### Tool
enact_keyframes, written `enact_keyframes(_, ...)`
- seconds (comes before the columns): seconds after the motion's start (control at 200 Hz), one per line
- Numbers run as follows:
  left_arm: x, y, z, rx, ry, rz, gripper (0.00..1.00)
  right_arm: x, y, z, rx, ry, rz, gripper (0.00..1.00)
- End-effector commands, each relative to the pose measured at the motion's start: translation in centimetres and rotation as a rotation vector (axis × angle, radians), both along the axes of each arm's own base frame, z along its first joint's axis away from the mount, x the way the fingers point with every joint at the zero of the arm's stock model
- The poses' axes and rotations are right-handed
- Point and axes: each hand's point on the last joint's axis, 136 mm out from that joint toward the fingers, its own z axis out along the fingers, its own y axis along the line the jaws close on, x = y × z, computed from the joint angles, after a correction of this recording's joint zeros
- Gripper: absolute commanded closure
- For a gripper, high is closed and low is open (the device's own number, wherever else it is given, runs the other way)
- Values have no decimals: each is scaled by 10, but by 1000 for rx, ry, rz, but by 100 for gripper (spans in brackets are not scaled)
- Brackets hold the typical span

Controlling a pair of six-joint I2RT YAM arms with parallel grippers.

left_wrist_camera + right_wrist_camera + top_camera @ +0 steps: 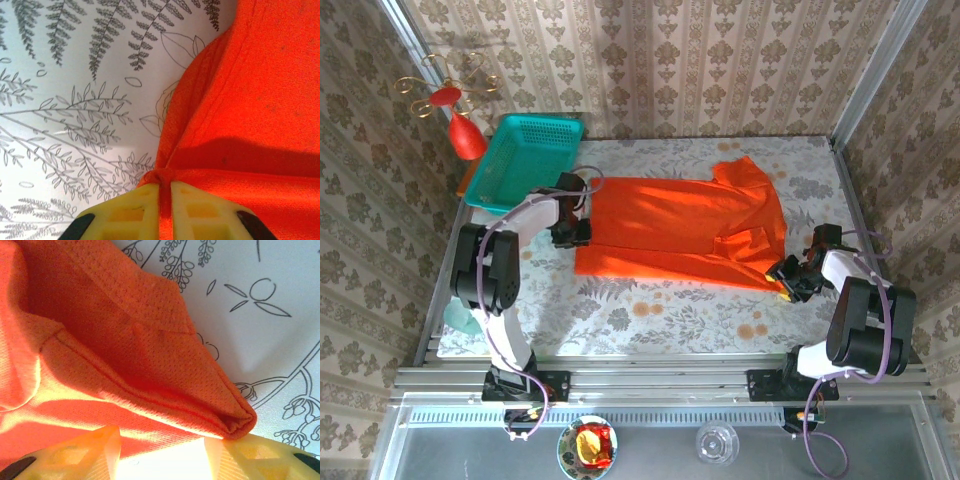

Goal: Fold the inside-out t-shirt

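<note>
The inside-out t-shirt [685, 225] lies flat across the middle of the floral table, bright orange-red, with its sleeve end to the right. At the shirt's left edge, my left gripper [572, 232] is shut on a pinch of the fabric. In the left wrist view its yellow fingers [135, 212] squeeze a thin bunched ridge of the t-shirt [250, 100]. My right gripper [788, 274] sits at the shirt's near right corner. In the right wrist view it [162, 442] stands open, and a folded corner of the t-shirt [150, 355] lies just ahead, touching the right fingertip [225, 447].
A teal basket [525, 160] stands at the back left, close to the left arm. Beside it, a red ornament [466, 136] with gold wire curls stands against the wall. Patterned walls close in on three sides. A metal rail [660, 378] runs along the near edge.
</note>
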Motion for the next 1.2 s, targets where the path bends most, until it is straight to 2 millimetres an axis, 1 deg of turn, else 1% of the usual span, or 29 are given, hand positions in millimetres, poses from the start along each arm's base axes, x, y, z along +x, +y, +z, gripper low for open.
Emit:
enact_keyframes(0.0,0,5,5,17,2,-7,81,-12,5,0,24,24,11,51)
enact_keyframes(0.01,0,5,6,15,0,-6,80,-9,5,6,20,-2,13,51)
enact_keyframes(0.025,0,5,9,12,-7,-4,79,-7,6,11,21,-20,17,51)
enact_keyframes(0.13,-1,3,27,-2,-44,-4,74,3,13,33,29,-100,44,50)
enact_keyframes(0.205,-8,0,35,-5,-50,-12,73,11,20,49,24,-151,89,50)
enact_keyframes(0.27,-16,-6,38,-8,-45,-29,77,18,22,59,-5,-168,125,50)
enact_keyframes(0.38,-36,-18,30,-12,-9,-62,85,30,19,65,-92,-167,180,50)
enact_keyframes(0.485,-52,-25,16,-17,31,-73,92,44,13,63,-154,-137,226,51)
enact_keyframes(0.505,-55,-25,12,-17,40,-71,93,48,12,66,-172,-144,236,51)
enact_keyframes(0.52,-58,-24,8,-15,50,-71,93,48,11,59,-182,-115,247,51)
enact_keyframes(0.53,-60,-24,6,-15,54,-71,93,50,10,58,-192,-109,253,51)
enact_keyframes(0.655,-70,-21,-15,-5,97,-64,96,71,-10,54,-338,-52,306,51)
enact_keyframes(0.765,-75,-17,-29,11,125,-66,99,89,-17,40,-367,-1,344,54)
enact_keyframes(0.9,-79,-13,-42,30,158,-69,100,112,-13,25,-374,16,422,57)
enact_keyframes(0.965,-81,-12,-45,35,169,-69,100,119,-12,20,-383,23,447,59)
enact_keyframes(1.065,-83,-12,-47,36,174,-65,100,128,-10,13,-384,24,476,61)
enact_keyframes(1.195,-83,-12,-47,34,175,-63,100,137,0,6,-335,4,497,65)
